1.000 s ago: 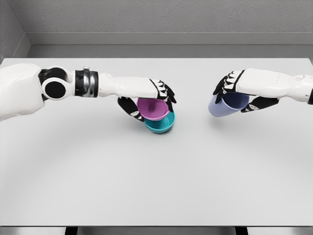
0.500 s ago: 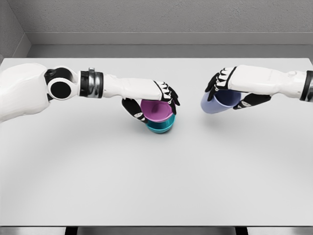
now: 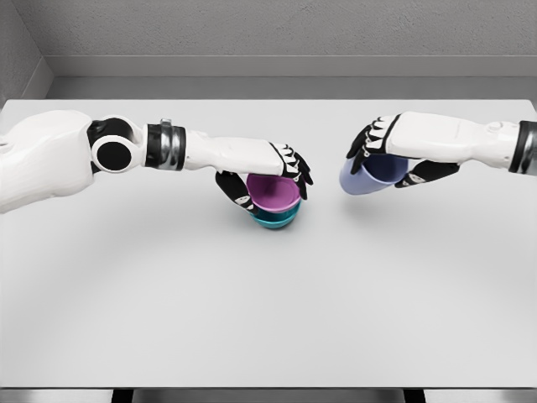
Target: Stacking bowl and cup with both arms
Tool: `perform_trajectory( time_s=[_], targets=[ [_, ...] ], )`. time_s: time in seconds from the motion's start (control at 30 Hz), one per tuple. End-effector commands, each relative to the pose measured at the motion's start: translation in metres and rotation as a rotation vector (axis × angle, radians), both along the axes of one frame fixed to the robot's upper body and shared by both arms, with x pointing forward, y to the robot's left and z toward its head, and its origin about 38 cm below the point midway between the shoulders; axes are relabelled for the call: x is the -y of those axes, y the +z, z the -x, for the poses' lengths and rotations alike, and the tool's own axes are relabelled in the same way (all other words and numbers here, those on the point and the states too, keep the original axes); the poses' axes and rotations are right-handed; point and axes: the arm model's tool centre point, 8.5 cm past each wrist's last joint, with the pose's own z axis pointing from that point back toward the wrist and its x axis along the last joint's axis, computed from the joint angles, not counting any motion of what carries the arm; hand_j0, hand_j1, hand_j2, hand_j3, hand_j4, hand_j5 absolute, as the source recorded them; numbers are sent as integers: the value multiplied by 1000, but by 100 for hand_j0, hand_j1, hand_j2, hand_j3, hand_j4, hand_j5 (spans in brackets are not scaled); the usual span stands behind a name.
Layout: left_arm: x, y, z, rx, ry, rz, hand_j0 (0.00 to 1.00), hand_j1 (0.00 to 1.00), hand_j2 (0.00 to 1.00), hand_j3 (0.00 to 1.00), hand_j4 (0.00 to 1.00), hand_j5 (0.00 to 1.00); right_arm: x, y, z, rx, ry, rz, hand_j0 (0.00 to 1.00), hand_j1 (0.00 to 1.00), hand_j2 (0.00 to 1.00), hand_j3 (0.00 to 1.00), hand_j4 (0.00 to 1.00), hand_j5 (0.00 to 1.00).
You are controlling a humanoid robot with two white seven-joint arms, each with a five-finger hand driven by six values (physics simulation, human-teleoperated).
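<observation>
A purple bowl [image 3: 273,193] sits nested in a teal bowl [image 3: 275,220] near the middle of the white table [image 3: 268,302]. My left hand [image 3: 267,178] reaches in from the left and is shut on the purple bowl, fingers over its far rim and thumb on its near left side. To the right, my right hand [image 3: 394,164] is shut on a lavender-blue cup [image 3: 369,178], held tilted above the table with its base pointing lower left. A gap of bare table separates the cup from the bowls.
A grey wall [image 3: 268,34] runs behind the table's far edge. The table's near edge lies at the bottom of the view.
The purple bowl has settled lower and more level into the teal bowl. My right hand has carried the cup leftward, closer to the bowls, and slightly up.
</observation>
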Motion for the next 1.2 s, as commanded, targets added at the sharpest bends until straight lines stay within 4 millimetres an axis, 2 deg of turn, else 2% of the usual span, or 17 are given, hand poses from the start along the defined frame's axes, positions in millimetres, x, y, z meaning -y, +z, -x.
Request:
perform_trajectory(
  time_s=[0.0, 0.17, 0.27, 0.3, 0.37, 0.4, 0.77, 0.83, 0.93, 0.97, 1.07, 1.17],
  targets=[
    [-1, 1, -1, -4, 8, 6, 70, 70, 70, 70, 70, 70, -2, 1, -1, -5, 1, -15, 62, 62, 62, 62, 62, 62],
    [0, 1, -1, -4, 6, 6, 71, 71, 71, 71, 71, 71, -6, 2, -1, -5, 7, -22, 62, 62, 62, 62, 62, 62],
    [-1, 1, -1, -4, 8, 6, 76, 76, 76, 76, 76, 76, -6, 2, -1, -5, 9, -23, 62, 62, 62, 62, 62, 62],
    [-1, 1, -1, -4, 8, 6, 79, 79, 79, 79, 79, 79, -6, 2, -1, -5, 9, -23, 62, 62, 62, 62, 62, 62],
    [-1, 0, -1, -5, 8, 2, 97, 97, 97, 97, 97, 97, -7, 2, -1, -5, 10, -24, 62, 62, 62, 62, 62, 62],
    [-2, -2, -1, -7, 9, -2, 100, 100, 100, 100, 100, 100, -7, 2, -1, -5, 10, -24, 63, 63, 63, 63, 63, 63],
    [-10, -3, -4, -7, 30, -6, 100, 100, 100, 100, 100, 100, -11, 2, -2, -4, 20, -26, 63, 63, 63, 63, 63, 63],
    [-22, -1, -6, -3, 54, -5, 100, 100, 100, 100, 100, 100, -11, 2, -2, -4, 20, -26, 63, 63, 63, 63, 63, 63],
    [-57, 10, -11, 9, 126, 6, 100, 100, 100, 100, 100, 100, -11, 2, -2, -4, 20, -26, 63, 63, 63, 63, 63, 63],
    [-67, 20, -14, 28, 148, 28, 100, 100, 100, 100, 100, 100, -11, 2, -2, -4, 20, -26, 63, 63, 63, 63, 63, 63],
    [-108, 33, -12, 46, 229, 54, 100, 100, 100, 100, 100, 100, -16, 2, -3, -4, 29, -32, 63, 63, 63, 63, 63, 63],
    [-155, 31, -2, 40, 334, 115, 100, 100, 100, 100, 100, 100, -17, 2, -3, -9, 31, -38, 63, 63, 63, 63, 63, 63]
  ],
)
